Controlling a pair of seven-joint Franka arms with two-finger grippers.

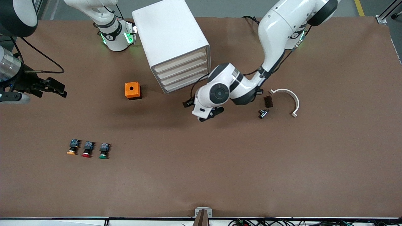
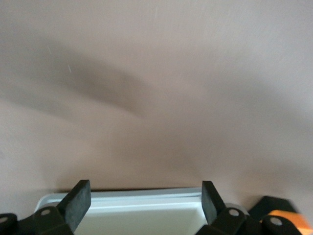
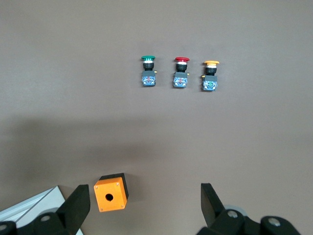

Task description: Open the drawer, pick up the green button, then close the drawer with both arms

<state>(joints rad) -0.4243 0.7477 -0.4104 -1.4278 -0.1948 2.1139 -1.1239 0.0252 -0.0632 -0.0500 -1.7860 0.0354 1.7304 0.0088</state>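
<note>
Closed cream-fronted drawer [image 1: 182, 69], green-capped button [image 1: 104, 151] on table

We see an orange box [image 1: 133, 90] with a round hole in its top on the brown desk [image 1: 220, 163], and nearer the front camera a yellow-capped button [image 1: 73, 147] and a red-capped button [image 1: 87, 149] stand side by side. Toward the left arm's end lie a curved white bracket [image 1: 290, 98], a small dark block [image 1: 268, 101] and a small black-and-metal part [image 1: 263, 113], all close together.
</note>
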